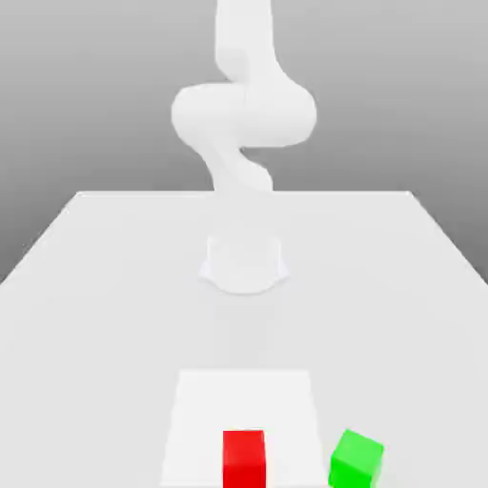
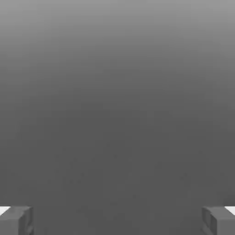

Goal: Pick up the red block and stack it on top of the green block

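The red block (image 1: pixel 243 458) sits on the white table near the front edge, at the middle of the exterior view. The green block (image 1: pixel 356 459) stands apart from it toward the exterior view's right, turned slightly at an angle. In the hand view my gripper (image 2: pixel 117 221) is open, its two grey fingertips (image 2: pixel 16 220) set far apart with nothing between them, against a plain grey background. Neither block appears in the hand view.
The white arm (image 1: pixel 243 114) rises from its round base (image 1: pixel 244 262) in the middle of the table (image 1: pixel 86 315). A brighter white rectangular patch (image 1: pixel 205 410) surrounds the red block. The table's far edge runs behind the base.
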Robot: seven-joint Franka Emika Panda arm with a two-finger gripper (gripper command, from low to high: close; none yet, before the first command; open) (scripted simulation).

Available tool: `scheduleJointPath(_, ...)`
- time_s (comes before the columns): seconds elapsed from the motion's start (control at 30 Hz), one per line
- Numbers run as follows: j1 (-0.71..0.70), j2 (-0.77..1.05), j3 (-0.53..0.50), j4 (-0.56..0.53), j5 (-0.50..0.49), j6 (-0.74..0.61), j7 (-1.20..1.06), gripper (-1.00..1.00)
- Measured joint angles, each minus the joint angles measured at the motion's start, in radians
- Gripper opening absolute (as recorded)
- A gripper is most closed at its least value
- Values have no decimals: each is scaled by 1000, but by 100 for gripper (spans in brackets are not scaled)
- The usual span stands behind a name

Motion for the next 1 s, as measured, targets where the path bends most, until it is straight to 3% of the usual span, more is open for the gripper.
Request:
scheduleJointPath(0.8,8,876,-7,-124,4,318,-34,0)
scheduleJointPath(0.97,7,1058,-6,-113,6,443,-38,0)
scheduleJointPath(1.0,6,1093,-5,-108,7,472,-38,-100)
